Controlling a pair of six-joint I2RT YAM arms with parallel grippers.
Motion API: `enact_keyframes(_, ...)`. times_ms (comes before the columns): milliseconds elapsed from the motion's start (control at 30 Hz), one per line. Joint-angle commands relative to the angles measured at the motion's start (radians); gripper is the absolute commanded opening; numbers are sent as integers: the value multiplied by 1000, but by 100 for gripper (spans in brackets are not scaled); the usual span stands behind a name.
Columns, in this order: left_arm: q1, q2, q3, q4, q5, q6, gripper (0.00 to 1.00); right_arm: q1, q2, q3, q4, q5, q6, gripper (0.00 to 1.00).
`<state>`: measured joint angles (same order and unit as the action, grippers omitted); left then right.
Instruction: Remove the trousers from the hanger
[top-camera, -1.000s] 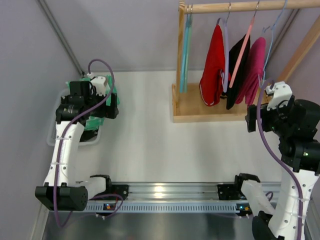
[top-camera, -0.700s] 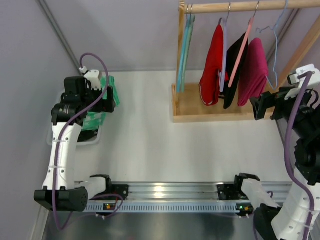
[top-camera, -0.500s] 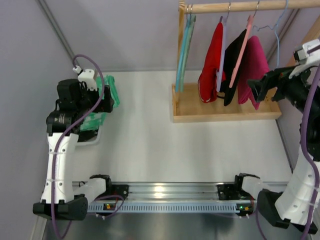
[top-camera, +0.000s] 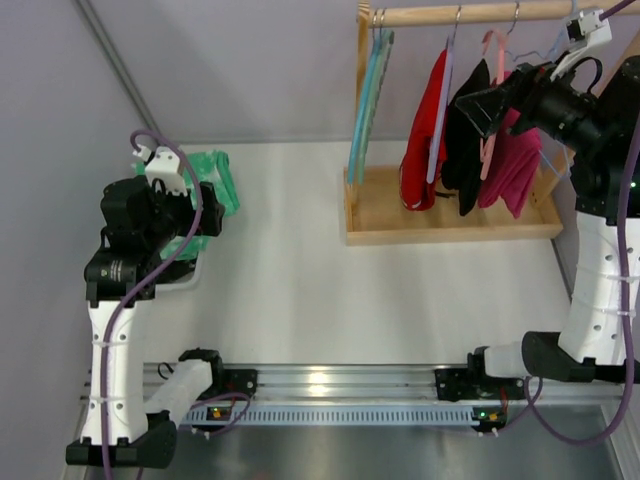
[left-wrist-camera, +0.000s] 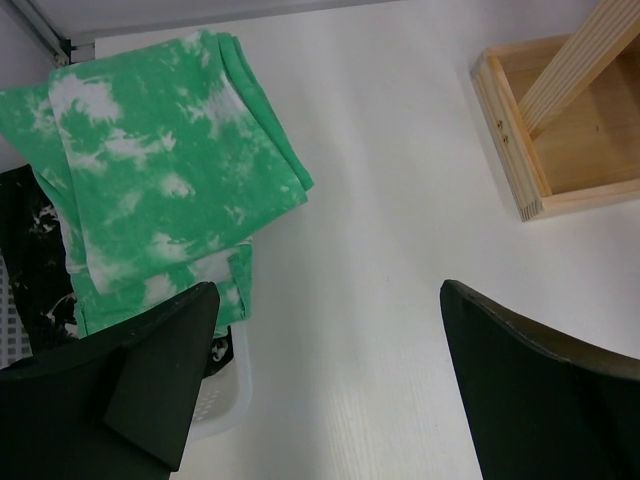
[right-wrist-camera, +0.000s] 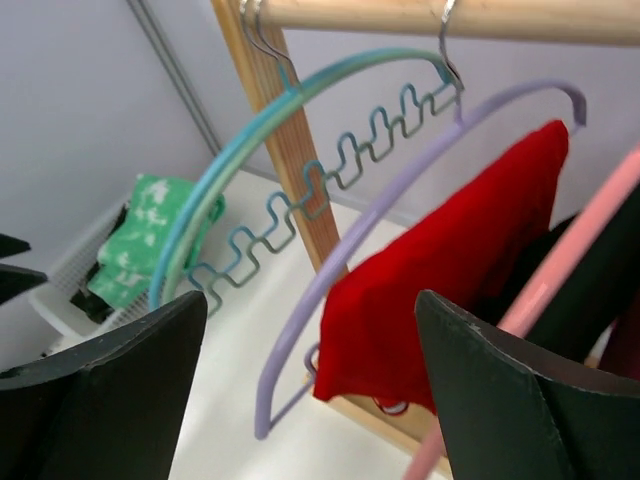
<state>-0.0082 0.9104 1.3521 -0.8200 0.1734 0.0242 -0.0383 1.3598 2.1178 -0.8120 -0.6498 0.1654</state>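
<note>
Trousers (top-camera: 462, 185), three hanging, red pair (top-camera: 422, 140), black pair (top-camera: 466, 165), magenta pair (top-camera: 515, 165), left tool (left-wrist-camera: 328, 290) and right tool (right-wrist-camera: 310, 300) both spread wide, empty.

Red garment (right-wrist-camera: 455, 255): no label or print can be read.
Green cloth (left-wrist-camera: 150, 180): only a dyed pattern is seen, no letters.
Wooden rack (top-camera: 385, 215): no marking can be read.

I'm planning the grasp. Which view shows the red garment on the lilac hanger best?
Right wrist: the red garment is close and large, its drape clear. Top external shows it small and edge-on; left wrist misses it.
</note>
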Motion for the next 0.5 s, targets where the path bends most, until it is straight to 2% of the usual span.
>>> enact_keyframes(0,1,-4,-5,47,-2,-13,98,67,16,68,165,13,108,85)
enact_keyframes(167,1,8,-1,48,5,-21,98,133,74,80,172,97,129,77)
enact_keyframes(367,2,19,-4,50,2,-56,99,219,102,56,158,385,147,70)
enact_keyframes(467,1,21,-19,50,-20,-55,99,239,105,38,175,441,190,64)
